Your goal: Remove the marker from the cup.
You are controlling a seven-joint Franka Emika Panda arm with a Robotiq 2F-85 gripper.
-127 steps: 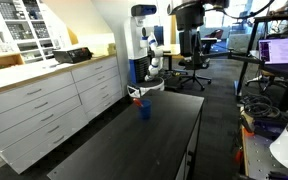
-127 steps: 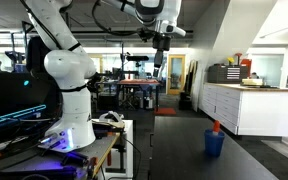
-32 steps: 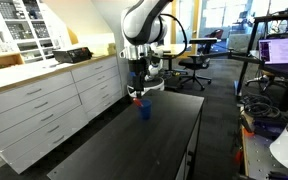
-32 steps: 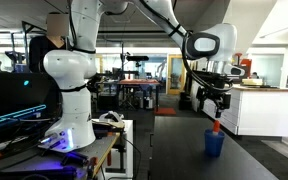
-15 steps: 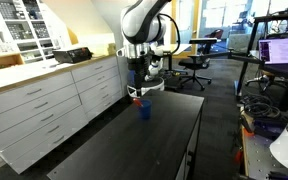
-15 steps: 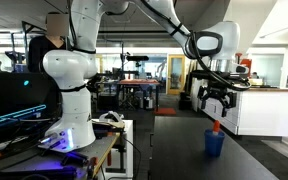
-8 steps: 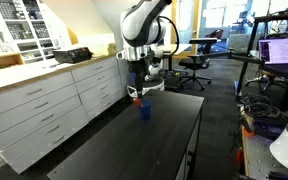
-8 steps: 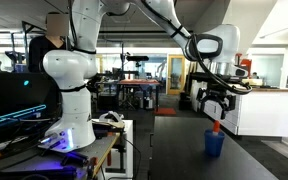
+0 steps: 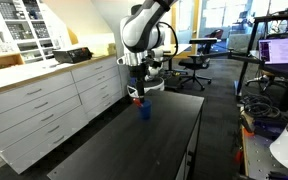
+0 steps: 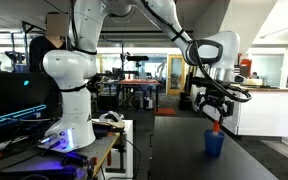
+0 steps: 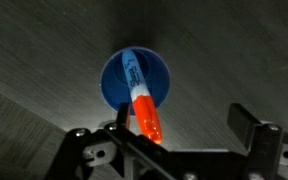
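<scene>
Marker (image 11: 142,100): a slim stick, glossy orange-red at the top and whitish below. It leans inside the smooth blue cylindrical cup (image 11: 112,85), its top jutting past the rim where I can reach it. My gripper (image 11: 181,122) hangs just above, jaws apart, that end between them. The dark tabletop (image 11: 44,50) looks matte and faintly streaked.

Smooth, glossy plastic on the marker (image 11: 144,108), lower centre of the wrist view, with a bright sheen along the red-orange barrel. Plain blue plastic for the cup (image 11: 108,86), softly matt inside. Dark bench (image 11: 44,40) finely grained, brushed-looking, dull. Matt black hard parts on the claw (image 11: 184,122) along the bottom edge. Smooth white fronts on the drawers (image 9: 44,108), left in an exterior view.
</scene>
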